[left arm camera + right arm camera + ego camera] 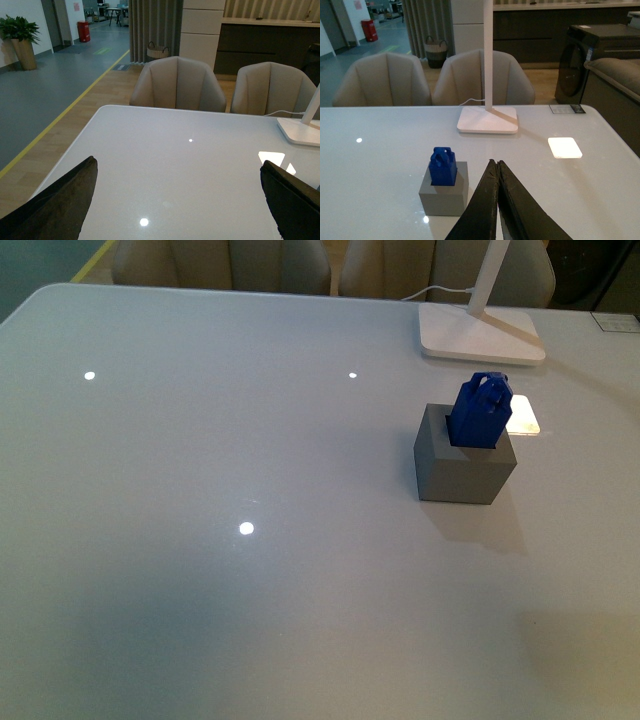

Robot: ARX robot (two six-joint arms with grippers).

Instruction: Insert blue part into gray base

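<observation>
1. The blue part (481,410) is seen standing in the square hole of the gray base (463,466), its upper half and handle above the rim.
2. The insertion is judged done; only seating depth could be checked.
3. The right gripper (498,167) is pressed together, empty, near the base.
4. The left gripper's fingers (60,200) are spread wide above the bare worktop (200,540).

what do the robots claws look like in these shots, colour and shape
Only the wrist views show them. The left claw has two dark, near-black fingers with a matte, slightly textured surface, broad and tapering to rounded tips. The right claw has the same dark matte fingers, narrowing to slim points. No cables, markings or arm links are visible, and the front view shows neither arm.
</observation>
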